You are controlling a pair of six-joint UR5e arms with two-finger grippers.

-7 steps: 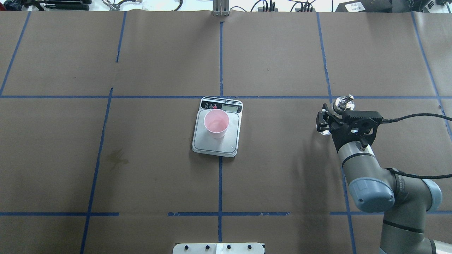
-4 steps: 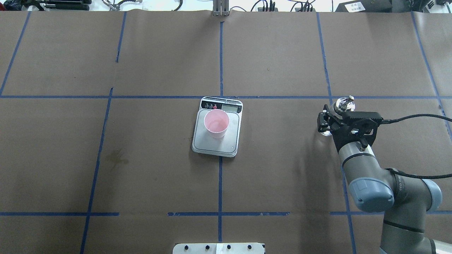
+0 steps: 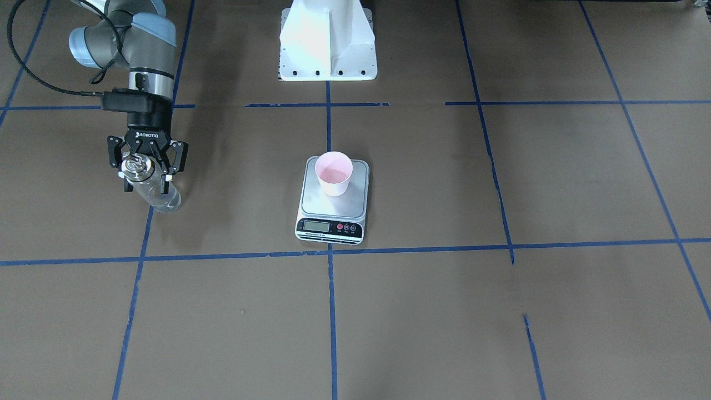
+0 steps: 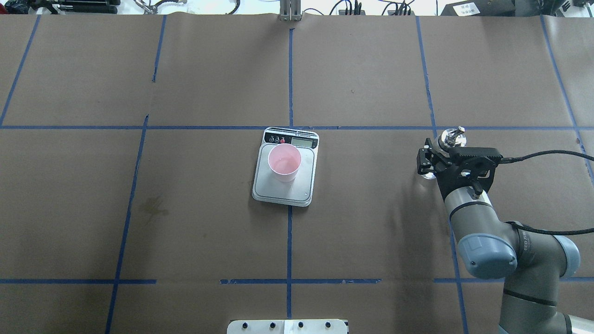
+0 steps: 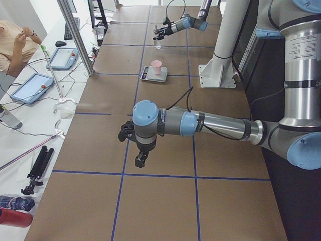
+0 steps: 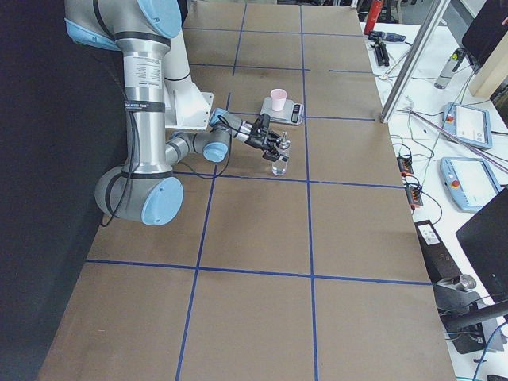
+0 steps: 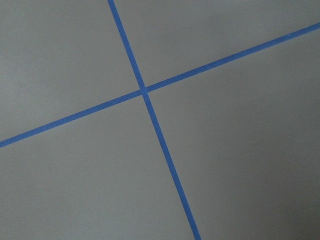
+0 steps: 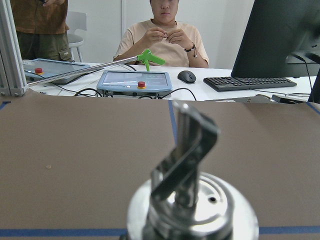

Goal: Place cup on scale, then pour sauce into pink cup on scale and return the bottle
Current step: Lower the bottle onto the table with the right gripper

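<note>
The pink cup (image 4: 284, 162) stands upright on the steel platform of the scale (image 4: 297, 192), near the display end. Far to the right, the clear glass bottle (image 4: 452, 136) with its silver spout cap stands upright, its base at or just above the paper. My right gripper (image 3: 147, 180) is shut on the bottle (image 3: 158, 194) below the cap. Clear sauce inside the glass is hard to make out. The right wrist view shows the bottle's cap and spout (image 8: 192, 200) at its lower centre. My left gripper (image 5: 140, 160) hangs over bare table far from the scale; whether it is open or shut I cannot tell.
Brown paper with blue tape lines covers the table. The white robot pedestal (image 3: 326, 44) stands at the near edge. Beyond the far edge a seated person (image 8: 165, 30) sits behind tablets (image 8: 135, 80), a keyboard and a monitor.
The right gripper and the bottle have shifted very slightly; the cup and scale have not moved.
</note>
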